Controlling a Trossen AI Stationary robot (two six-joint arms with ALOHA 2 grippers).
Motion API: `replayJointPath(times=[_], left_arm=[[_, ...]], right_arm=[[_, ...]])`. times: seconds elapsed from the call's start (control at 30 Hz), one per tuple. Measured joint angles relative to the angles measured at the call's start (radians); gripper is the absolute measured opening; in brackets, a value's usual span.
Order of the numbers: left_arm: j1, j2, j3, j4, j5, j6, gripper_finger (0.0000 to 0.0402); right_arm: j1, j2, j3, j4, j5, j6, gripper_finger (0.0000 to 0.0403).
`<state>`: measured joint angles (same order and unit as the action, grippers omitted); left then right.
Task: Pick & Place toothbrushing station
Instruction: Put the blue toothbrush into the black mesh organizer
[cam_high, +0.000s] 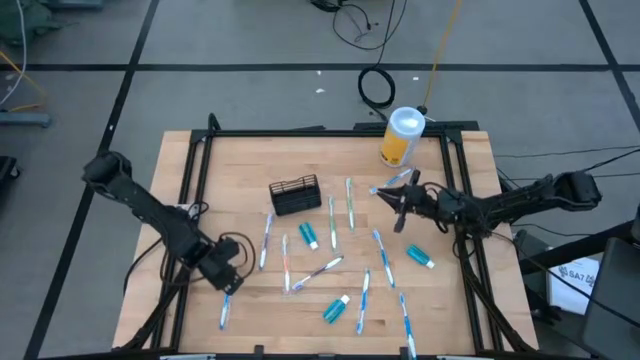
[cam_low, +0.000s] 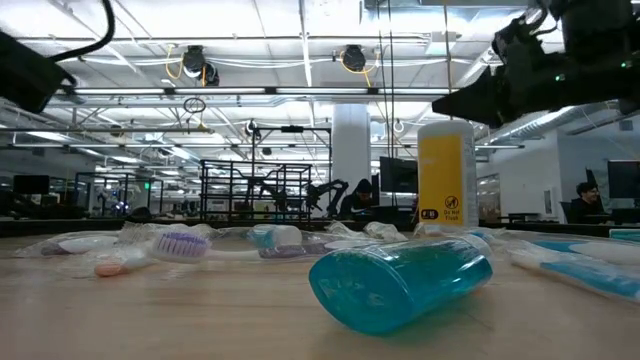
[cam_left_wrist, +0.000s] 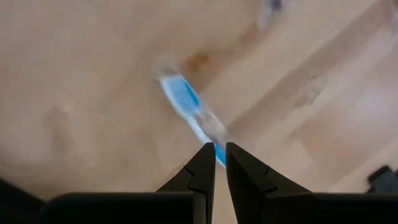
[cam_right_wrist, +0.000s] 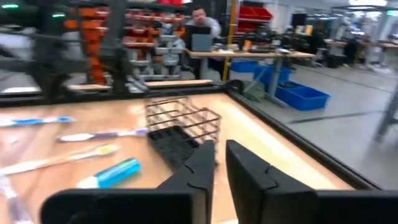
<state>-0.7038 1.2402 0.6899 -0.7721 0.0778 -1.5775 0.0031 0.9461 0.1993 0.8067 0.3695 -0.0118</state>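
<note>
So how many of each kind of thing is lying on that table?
Toothbrushes: about 10
Teal toothpaste tubes: 3
Black wire caddy: 1
Yellow canister: 1
Total: about 15

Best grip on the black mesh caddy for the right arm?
Probably the caddy top rim: it stands upright, open side up, so one long wall fits between the fingers. Come from above; right gripper is beside it, toothbrushes lying between.

Black mesh caddy (cam_high: 295, 195), teal toothpaste tubes (cam_high: 336, 309).
</note>
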Motion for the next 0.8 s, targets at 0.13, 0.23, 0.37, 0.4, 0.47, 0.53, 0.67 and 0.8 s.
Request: replayJointPath(times=[0.13,0.23,0.37,0.4,0.47,0.53,0.67,0.8], left_arm=[[-0.056,0.037,0.000,0.033,0.060,-0.069,0.0042],[-0.087,0.043,0.000,0.045,0.054,-0.126,0.0042],[-0.114,0.043,0.000,0.044,0.009,-0.194,0.0048],[-0.119,0.043,0.000,0.042,-0.001,-0.200,0.0054],[-0.122,0.043,0.000,0.037,-0.013,-0.205,0.0073],[-0.122,0.043,0.000,0.026,-0.037,-0.206,0.0098],[-0.122,0.043,0.000,-0.005,-0.119,-0.209,0.0151],[-0.120,0.043,-0.001,-0.016,-0.198,-0.215,0.0187]], right_arm=[[-0.066,0.003,0.000,-0.002,-0.003,0.029,0.0080],[-0.101,0.002,0.000,-0.002,-0.006,0.028,0.0102],[-0.139,0.002,0.001,0.005,-0.007,0.027,0.0121],[-0.147,0.002,0.001,0.004,-0.007,0.027,0.0125],[-0.163,0.002,0.001,0.005,-0.007,0.027,0.0129],[-0.178,0.002,0.001,0.005,-0.008,0.027,0.0132],[-0.201,0.002,0.001,0.005,-0.008,0.027,0.0132],[-0.211,0.002,0.001,0.005,-0.008,0.027,0.0132]])
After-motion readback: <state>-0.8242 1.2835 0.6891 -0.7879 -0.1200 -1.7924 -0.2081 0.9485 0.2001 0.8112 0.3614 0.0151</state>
